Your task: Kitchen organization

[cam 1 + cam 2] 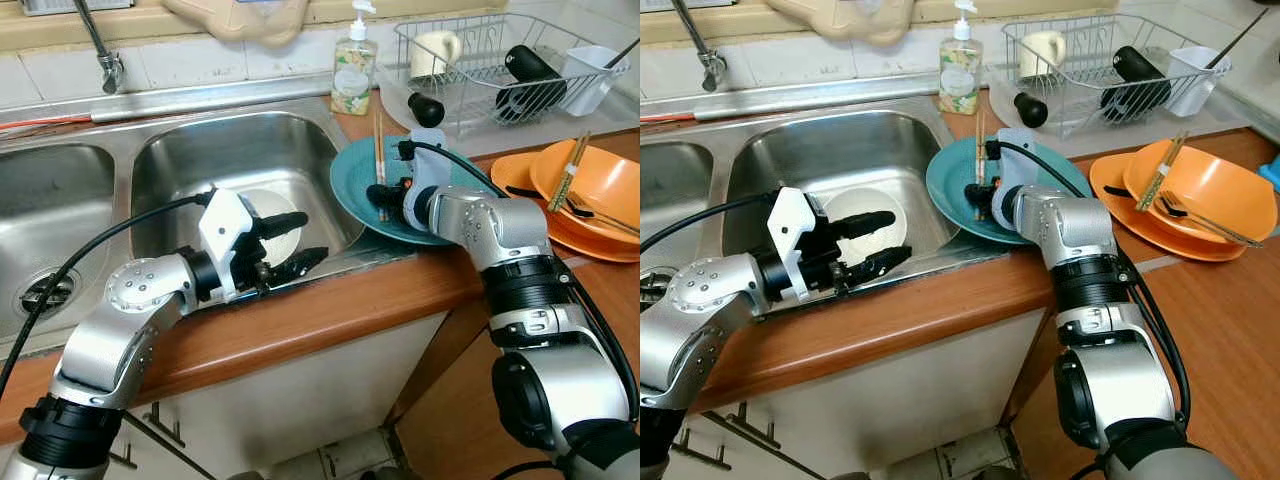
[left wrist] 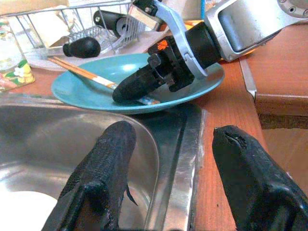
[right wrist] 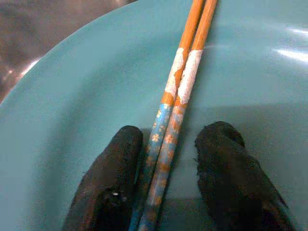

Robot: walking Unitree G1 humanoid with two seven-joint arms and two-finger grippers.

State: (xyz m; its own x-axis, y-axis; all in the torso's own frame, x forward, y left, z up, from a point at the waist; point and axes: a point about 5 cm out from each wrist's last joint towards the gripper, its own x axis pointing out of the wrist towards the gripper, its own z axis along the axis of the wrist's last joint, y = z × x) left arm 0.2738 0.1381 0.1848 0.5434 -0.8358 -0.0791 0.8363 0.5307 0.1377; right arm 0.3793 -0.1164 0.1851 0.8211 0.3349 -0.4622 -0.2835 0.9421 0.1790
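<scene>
The chopsticks (image 3: 175,115) lie together on the teal plate (image 1: 352,185) at the sink's (image 1: 245,150) edge. The right hand (image 3: 166,192) straddles them, fingers spread. It should close squarely on both sticks, then lift level. The left hand (image 1: 290,243) hovers spread over the sink.

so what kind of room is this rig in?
A home kitchen, by the look of it: a double steel sink set in a wooden counter, a dish rack with washed items, soap bottle, and used plates with chopsticks.
</scene>
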